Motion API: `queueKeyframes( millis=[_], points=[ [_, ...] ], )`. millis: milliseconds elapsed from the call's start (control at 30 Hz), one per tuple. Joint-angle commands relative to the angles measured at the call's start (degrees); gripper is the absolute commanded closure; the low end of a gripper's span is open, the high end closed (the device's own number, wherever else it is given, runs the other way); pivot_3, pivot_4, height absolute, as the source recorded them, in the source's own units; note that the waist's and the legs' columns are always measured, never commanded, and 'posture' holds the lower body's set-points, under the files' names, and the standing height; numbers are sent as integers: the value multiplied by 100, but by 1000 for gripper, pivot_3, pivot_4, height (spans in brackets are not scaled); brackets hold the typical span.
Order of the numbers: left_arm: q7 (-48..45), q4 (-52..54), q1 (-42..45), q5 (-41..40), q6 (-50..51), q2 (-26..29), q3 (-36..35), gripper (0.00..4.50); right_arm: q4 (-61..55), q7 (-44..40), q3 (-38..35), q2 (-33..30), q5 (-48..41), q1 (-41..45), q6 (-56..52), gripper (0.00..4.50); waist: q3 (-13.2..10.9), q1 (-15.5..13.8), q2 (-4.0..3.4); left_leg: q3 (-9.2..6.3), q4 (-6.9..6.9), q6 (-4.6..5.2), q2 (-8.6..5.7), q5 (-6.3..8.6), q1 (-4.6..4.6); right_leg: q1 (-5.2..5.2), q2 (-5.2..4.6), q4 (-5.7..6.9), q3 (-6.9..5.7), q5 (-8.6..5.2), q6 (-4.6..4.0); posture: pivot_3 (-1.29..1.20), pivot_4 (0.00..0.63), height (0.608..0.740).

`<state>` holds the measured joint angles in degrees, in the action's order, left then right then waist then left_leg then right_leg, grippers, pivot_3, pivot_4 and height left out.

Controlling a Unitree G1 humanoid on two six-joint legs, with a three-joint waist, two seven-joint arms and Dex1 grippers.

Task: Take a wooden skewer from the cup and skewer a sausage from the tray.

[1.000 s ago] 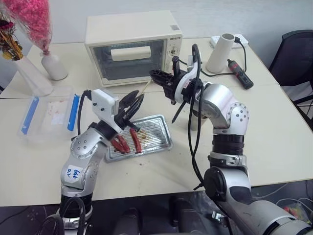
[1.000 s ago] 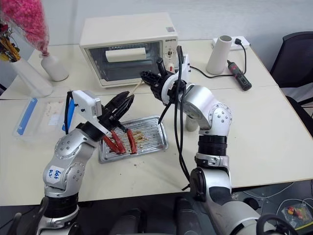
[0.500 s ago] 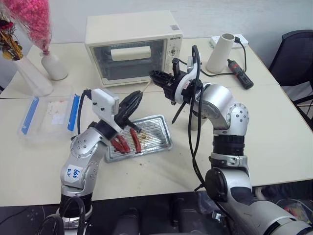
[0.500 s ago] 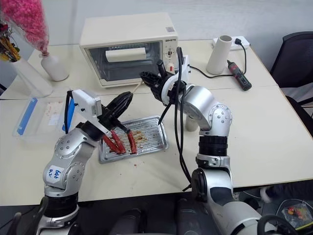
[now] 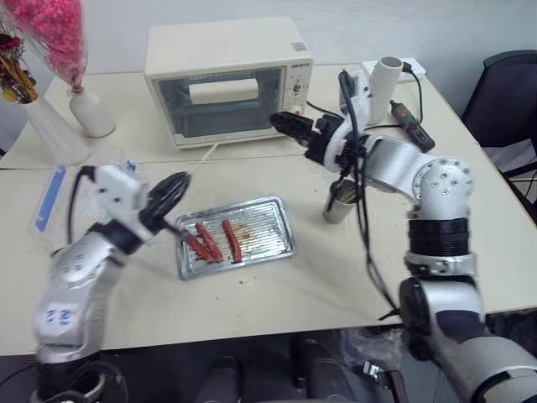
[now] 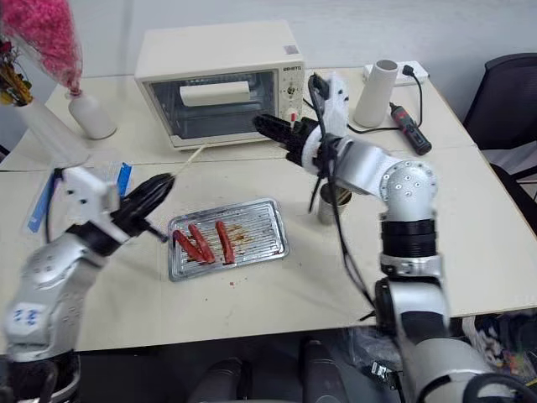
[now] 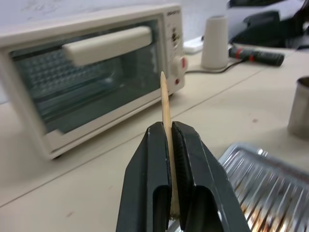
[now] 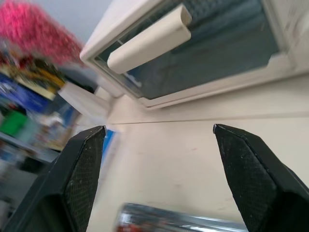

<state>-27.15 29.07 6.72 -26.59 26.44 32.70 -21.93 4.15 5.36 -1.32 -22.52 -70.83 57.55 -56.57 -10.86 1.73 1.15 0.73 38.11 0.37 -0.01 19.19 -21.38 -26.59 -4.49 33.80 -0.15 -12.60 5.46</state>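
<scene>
While the left hand pinches the wooden skewer, the right hand is spread wide.

Bench cream-white. Tray shiny silver, ribbed floor w/ brown grease stains; three sausages reddish-brown. Wooden skewer pale tan, betw. black fingers of left tool. Right tool black, textured pads. Toaster oven far side, cream w/ dark glass door. Cup grey metallic. Far-left flowers pink; box clear w/ blue clips.
</scene>
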Motion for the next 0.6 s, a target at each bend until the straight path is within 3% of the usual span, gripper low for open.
queueKeyframes(
  millis=[33,200,333,600],
  points=[
    [-472,424,-386,-536,211,473,-724,4500,-883,-1303,1028,-340,1156,-10,89,774,0,13,0,1,0,0,2,1,1,0,-1,0,-2,0,0,0,150,740],
    [-863,696,-1043,-990,511,943,-1431,4500,-1480,-2110,1858,-379,2114,-414,137,774,0,-10,1,-5,1,-3,5,2,5,2,-10,3,-7,-3,-6,0,150,740],
    [-800,831,-1223,-1090,544,991,-1624,4500,-1584,-2241,2440,-56,2661,-873,-42,774,2,-23,5,-11,3,-7,-2,3,7,9,-23,-1,-4,-3,-6,0,150,740],
    [-609,981,-1253,-1133,588,971,-1654,4500,-1429,-2485,2775,460,3547,-1133,-24,774,3,-3,5,-17,3,-22,1,4,10,6,-19,5,13,-6,-12,0,150,740]
  ],
)
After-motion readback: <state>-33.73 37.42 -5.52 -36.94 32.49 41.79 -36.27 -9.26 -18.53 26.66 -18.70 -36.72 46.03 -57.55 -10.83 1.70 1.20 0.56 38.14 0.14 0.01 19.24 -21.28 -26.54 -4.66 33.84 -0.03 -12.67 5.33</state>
